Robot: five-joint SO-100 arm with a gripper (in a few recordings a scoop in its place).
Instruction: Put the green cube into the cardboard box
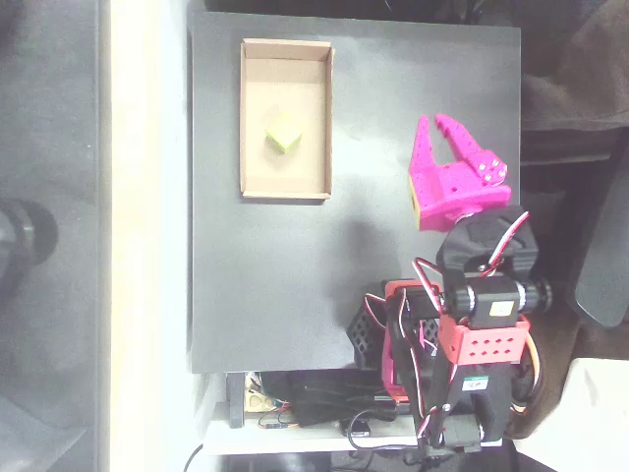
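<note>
Cube job looks basically done from the overhead view: the green cube (pixel 284 135) is sitting in the middle of the cardboard box (pixel 253 118), while my gripper (pixel 439 132) hangs empty at about 3 o'clock from it, fingers closed.

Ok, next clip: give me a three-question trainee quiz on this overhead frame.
1. True or false: the green cube lies inside the cardboard box.
2. The magenta pincer is: A) gripping the cube, B) shut above the bare black table, C) shut inside the box.
3. In the overhead view, on which side of the pincer is the box?

Key: 1 true; 2 B; 3 left.
</note>
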